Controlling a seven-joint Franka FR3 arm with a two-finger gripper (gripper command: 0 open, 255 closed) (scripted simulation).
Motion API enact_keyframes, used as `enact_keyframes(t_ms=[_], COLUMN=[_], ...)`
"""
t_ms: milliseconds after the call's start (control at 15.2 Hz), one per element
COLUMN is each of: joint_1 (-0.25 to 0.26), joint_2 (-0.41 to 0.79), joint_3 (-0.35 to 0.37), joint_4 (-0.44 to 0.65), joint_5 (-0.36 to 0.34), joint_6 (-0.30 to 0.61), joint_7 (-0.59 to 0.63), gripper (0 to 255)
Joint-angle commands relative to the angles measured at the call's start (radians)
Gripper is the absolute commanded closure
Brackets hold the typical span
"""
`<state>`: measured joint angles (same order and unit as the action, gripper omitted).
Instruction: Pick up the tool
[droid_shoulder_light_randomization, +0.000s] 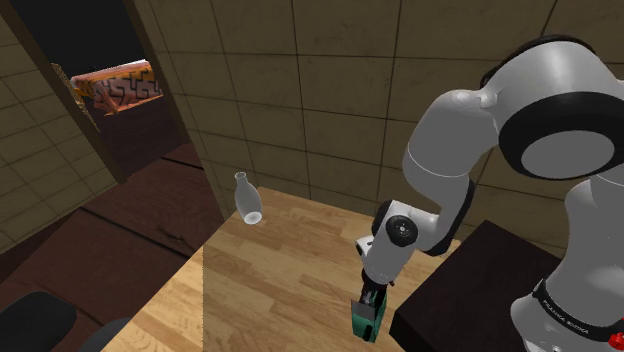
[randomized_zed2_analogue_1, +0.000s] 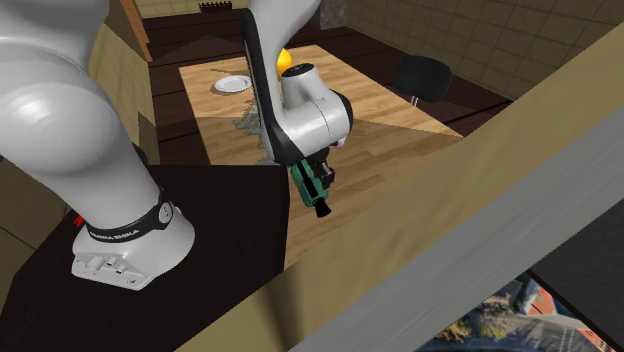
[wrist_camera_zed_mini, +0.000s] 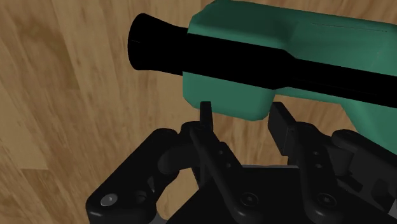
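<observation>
The white arm (droid_shoulder_light_randomization: 470, 150) bends down from 2 o'clock in the shoulder view toward the near part of the wooden table (droid_shoulder_light_randomization: 270, 290), just beside the dark stand (droid_shoulder_light_randomization: 480, 275). The tool (wrist_camera_zed_mini: 273, 32) has a green body with a long black bar that ends in a black nozzle. It is directly under the hand, at about 5 o'clock in that view, near the table edge that meets the stand. A white vase (droid_shoulder_light_randomization: 248, 198) stands well apart, at about 10 o'clock from the tool. In the second exterior view a small white plate (randomized_zed2_analogue_1: 233, 84) lies far off at 11 o'clock.

The gripper (wrist_camera_zed_mini: 243, 113) is partly closed. Its fingers (wrist_camera_zed_mini: 280, 124) stand a small gap apart, with the lower lobe of the green body beyond their tips, and they do not clasp it yet. I cannot tell if the tool is off the wood.

I think the hold would be the weak point. Only the fingertips are near the lobe, and most of the body lies beyond them, with the nozzle far out to one side. In a lift, this weight could turn the tool in the grip or pull it out. A quick or jerky rise would make this more likely. Because the edge is near, a dropped tool could land on the stand or fall between the table and the stand.
</observation>
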<state>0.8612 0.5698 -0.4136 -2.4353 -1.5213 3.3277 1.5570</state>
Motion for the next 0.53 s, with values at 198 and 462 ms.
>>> enact_keyframes(t_ms=[198, 462], joint_1=[-0.243, -0.376], joint_2=[-0.123, -0.210], joint_3=[0.239, 0.379], joint_4=[-0.108, -0.170], joint_5=[0.217, 0.370], joint_6=[-0.138, -0.202], joint_7=[-0.290, -0.461], gripper=[255, 255])
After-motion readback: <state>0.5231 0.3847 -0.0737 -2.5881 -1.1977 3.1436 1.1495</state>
